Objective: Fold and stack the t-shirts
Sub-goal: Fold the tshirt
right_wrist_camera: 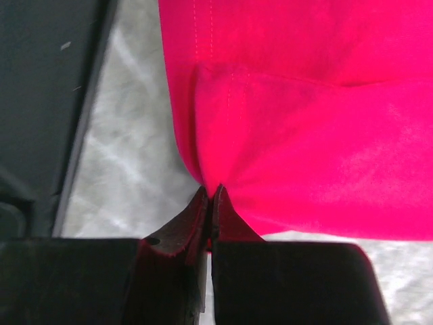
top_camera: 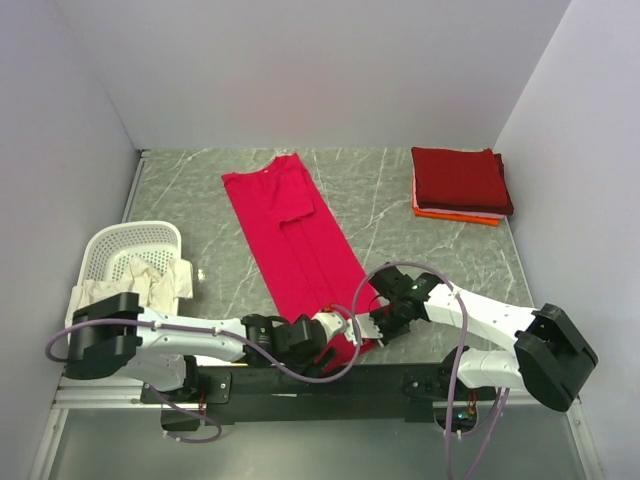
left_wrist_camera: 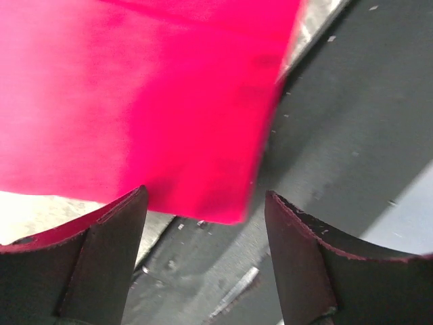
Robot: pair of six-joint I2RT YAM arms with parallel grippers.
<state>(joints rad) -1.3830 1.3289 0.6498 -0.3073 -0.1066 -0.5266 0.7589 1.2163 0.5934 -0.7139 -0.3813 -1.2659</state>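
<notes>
A: Checking the right claw (right_wrist_camera: 211, 193): what is its condition?
B: Clenched. Both fingers pinch a pucker at the near edge of the crimson t-shirt (top_camera: 295, 235).
A: And the left claw (left_wrist_camera: 205, 196)?
B: Released, fingers well apart, just beside the near hem corner. I cannot tell whether it touches the cloth.
A: Garment condition?
B: Folded lengthwise into a narrow strip, lying on the tabletop (top_camera: 400, 240) from far centre to the near edge. At far right, a folded maroon t-shirt (top_camera: 460, 178) lies on an orange t-shirt (top_camera: 455, 214).
</notes>
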